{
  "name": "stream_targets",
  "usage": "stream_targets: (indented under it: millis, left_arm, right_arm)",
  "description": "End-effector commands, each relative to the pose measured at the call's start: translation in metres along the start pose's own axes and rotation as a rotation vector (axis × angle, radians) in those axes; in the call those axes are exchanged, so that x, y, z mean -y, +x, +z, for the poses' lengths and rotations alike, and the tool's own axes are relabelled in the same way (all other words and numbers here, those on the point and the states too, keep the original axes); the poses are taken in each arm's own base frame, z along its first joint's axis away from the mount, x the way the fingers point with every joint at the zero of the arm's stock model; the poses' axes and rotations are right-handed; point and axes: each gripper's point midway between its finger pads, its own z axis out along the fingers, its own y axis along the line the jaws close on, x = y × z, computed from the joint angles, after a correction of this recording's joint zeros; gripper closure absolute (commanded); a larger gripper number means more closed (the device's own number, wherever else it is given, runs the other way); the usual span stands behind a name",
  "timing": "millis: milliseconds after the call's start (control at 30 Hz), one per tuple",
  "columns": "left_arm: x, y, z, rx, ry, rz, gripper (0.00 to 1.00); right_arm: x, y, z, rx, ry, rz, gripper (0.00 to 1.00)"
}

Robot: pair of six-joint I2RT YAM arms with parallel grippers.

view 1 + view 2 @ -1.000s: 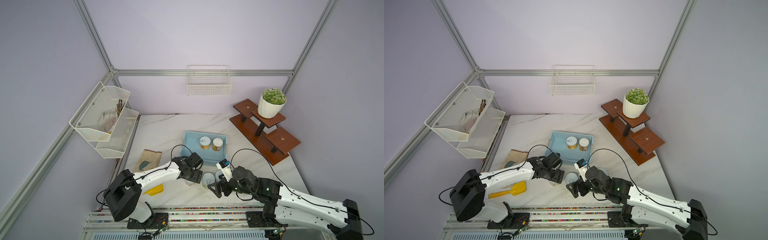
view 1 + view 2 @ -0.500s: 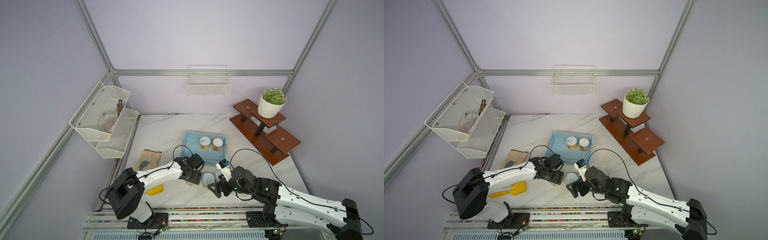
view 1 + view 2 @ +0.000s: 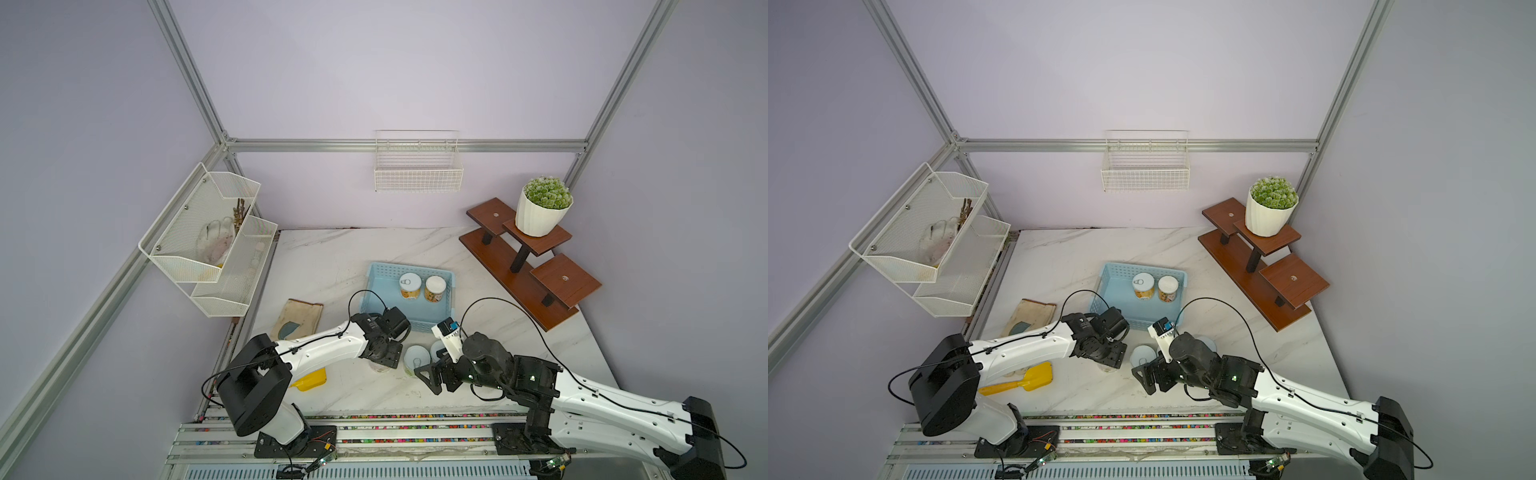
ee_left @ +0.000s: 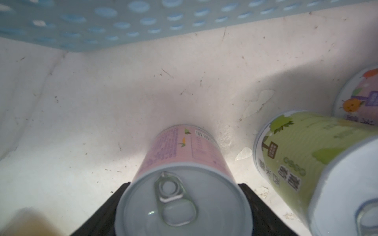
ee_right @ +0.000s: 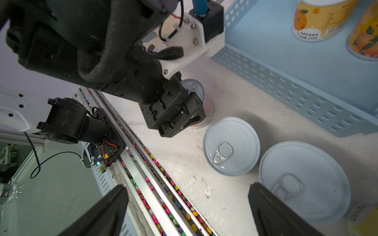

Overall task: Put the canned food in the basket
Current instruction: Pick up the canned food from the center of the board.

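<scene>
Pink can is pinched by the left gripper, lower middle of both top views. Right gripper is spread wide beside a second can.

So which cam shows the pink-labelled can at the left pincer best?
Left wrist: the short round pink-labelled can is close up, pull-tab lid and label clear, left pincer against both sides. Right wrist shows only its lid and some label behind that pincer. In both top views the arm hides nearly all of it.
</scene>
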Motion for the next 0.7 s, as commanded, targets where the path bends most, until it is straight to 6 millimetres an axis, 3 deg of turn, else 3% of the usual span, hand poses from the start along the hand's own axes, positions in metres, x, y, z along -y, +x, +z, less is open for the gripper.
stream_targets:
  millis: [0,167,200,400,533,667]
  left_arm:
    - [0.0,-0.018,-0.027,0.08,-0.002,-0.019,0.29]
    - [-0.006,-0.018,-0.046,0.101,-0.004,-0.02,0.4]
    - [-0.008,-0.02,-0.06,0.135,0.011,-0.025,0.45]
    - [-0.013,-0.031,-0.094,0.191,0.017,-0.016,0.78]
    - [-0.014,-0.043,-0.111,0.229,0.01,-0.006,0.84]
    - [-0.017,-0.062,-0.124,0.275,-0.029,0.003,0.93]
  right_arm:
    - [0.002,-0.005,0.004,0.035,0.007,0.009,0.03]
    - [-0.008,-0.013,0.006,0.061,-0.039,0.008,0.03]
    - [-0.011,-0.015,0.007,0.067,-0.05,0.008,0.03]
    - [-0.022,-0.028,0.0,0.126,-0.109,-0.005,0.03]
    - [-0.028,-0.045,-0.011,0.209,-0.129,-0.016,0.03]
    - [-0.022,-0.062,-0.019,0.285,-0.089,-0.008,0.01]
